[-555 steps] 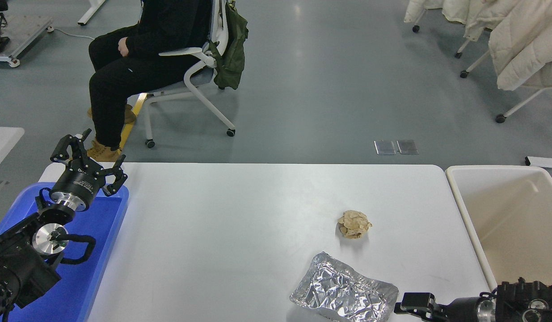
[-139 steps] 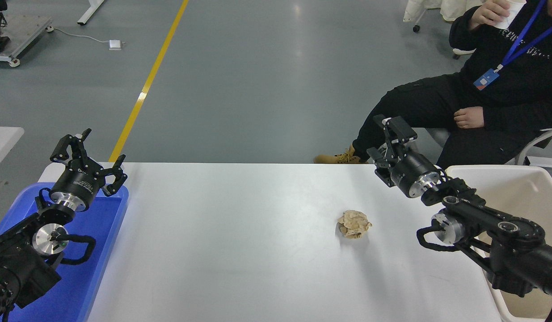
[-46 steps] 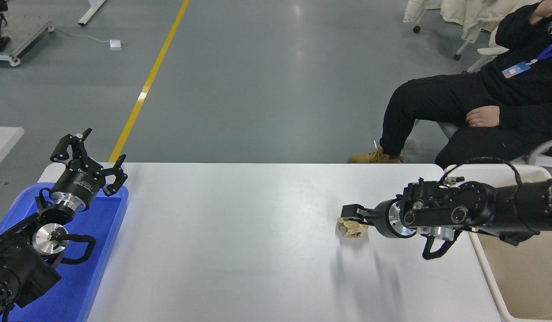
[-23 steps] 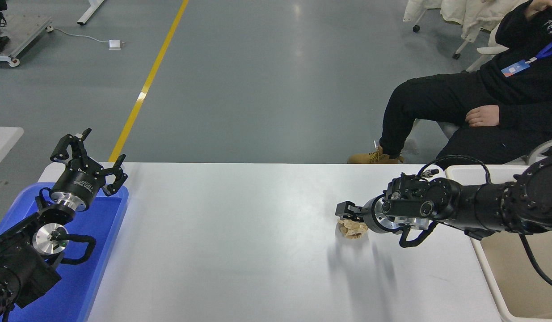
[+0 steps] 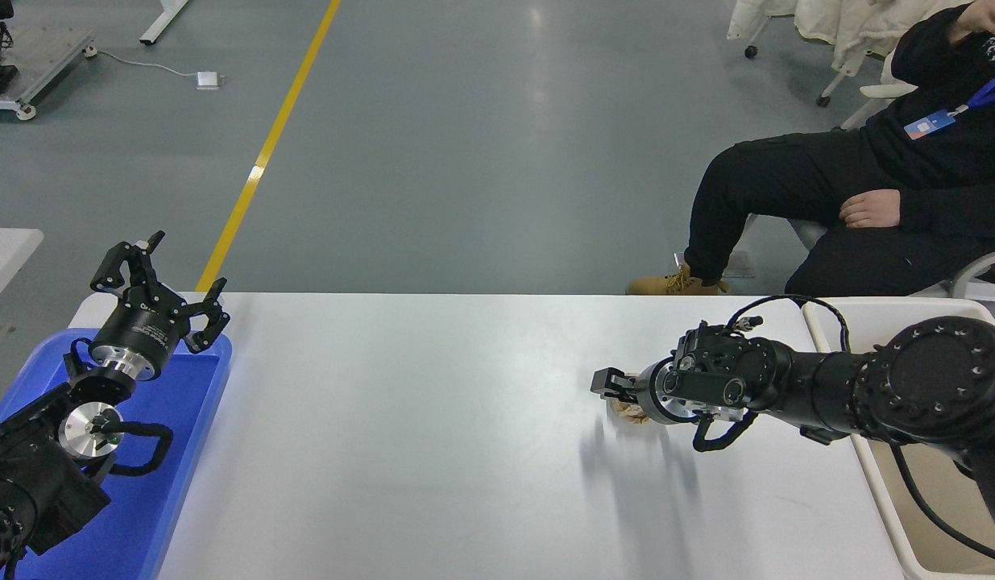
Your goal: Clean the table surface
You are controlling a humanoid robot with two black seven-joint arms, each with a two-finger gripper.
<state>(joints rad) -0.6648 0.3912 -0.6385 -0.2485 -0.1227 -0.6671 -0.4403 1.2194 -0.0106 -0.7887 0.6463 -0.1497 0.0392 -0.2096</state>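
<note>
The table surface [image 5: 416, 435] is a wide white tabletop. A crumpled tan paper ball [image 5: 627, 410] lies on its right part, mostly hidden by my right gripper [image 5: 612, 386]. That gripper points left and sits low, right over the ball. Its body hides how the jaws stand. My left gripper [image 5: 163, 271] is parked open and empty at the lower left, above the blue tray [image 5: 187, 451].
A deep cream-beige bin [image 5: 821, 322] stands off the table's right end, partly behind my right arm. A person in black [image 5: 884, 193] sits beyond the far right corner. A yellow floor line runs behind the table.
My right arm has come down from above the far right corner onto the paper ball and slid slightly left over it. The foil sheet seen earliest is gone. The left arm is unmoved.
</note>
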